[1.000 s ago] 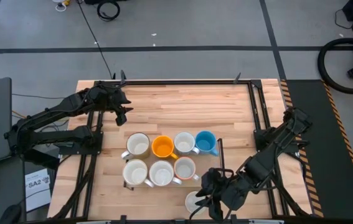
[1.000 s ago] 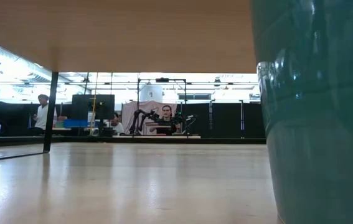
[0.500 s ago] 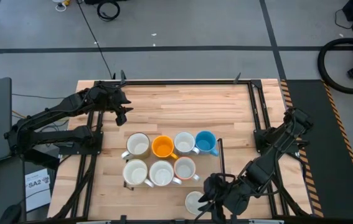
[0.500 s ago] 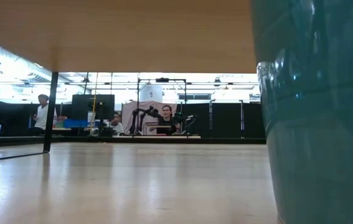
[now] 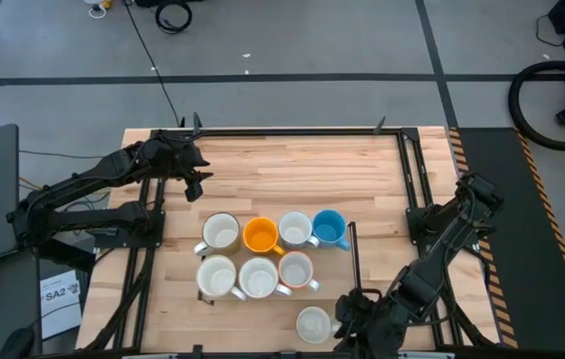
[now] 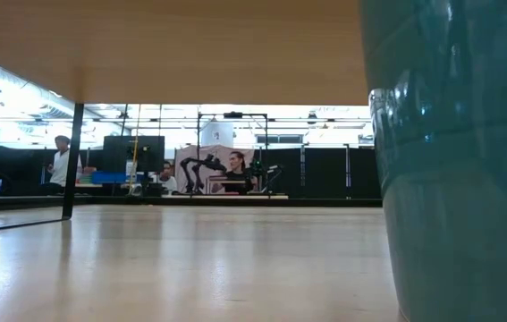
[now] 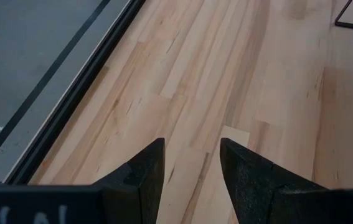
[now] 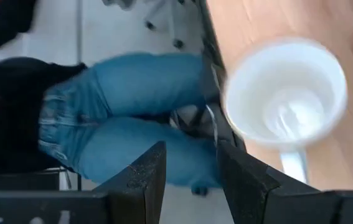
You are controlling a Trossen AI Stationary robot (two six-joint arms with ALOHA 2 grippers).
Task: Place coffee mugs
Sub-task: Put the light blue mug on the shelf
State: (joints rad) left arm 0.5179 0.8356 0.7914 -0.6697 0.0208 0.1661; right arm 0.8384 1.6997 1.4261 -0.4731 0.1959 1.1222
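In the high view, seven mugs stand upright in two rows mid-table: white (image 5: 220, 231), orange (image 5: 261, 235), white (image 5: 295, 228) and blue (image 5: 329, 227) behind; two white (image 5: 216, 275) (image 5: 258, 278) and a white one (image 5: 296, 269) with an orange-pink rim in front. An eighth white mug (image 5: 313, 324) (image 8: 285, 93) stands alone near the near edge. My right gripper (image 5: 344, 319) (image 8: 188, 168) is open just to its right, apart from it. My left gripper (image 5: 195, 181) (image 7: 188, 158) waits open over bare wood at the far left. No yellow patterned mug shows.
A thin black wire frame (image 5: 354, 254) borders the mug rows. A blue-green glazed wall (image 6: 450, 161) fills the right of the low view, close to the camera. A person in blue jeans (image 8: 132, 118) stands just off the table's near edge. Bare wood (image 5: 292, 170) lies toward the far edge.
My right gripper has drawn back toward the table's right, from over the lone white mug to beside it. The mug stands where it was, now fully uncovered in the high view.
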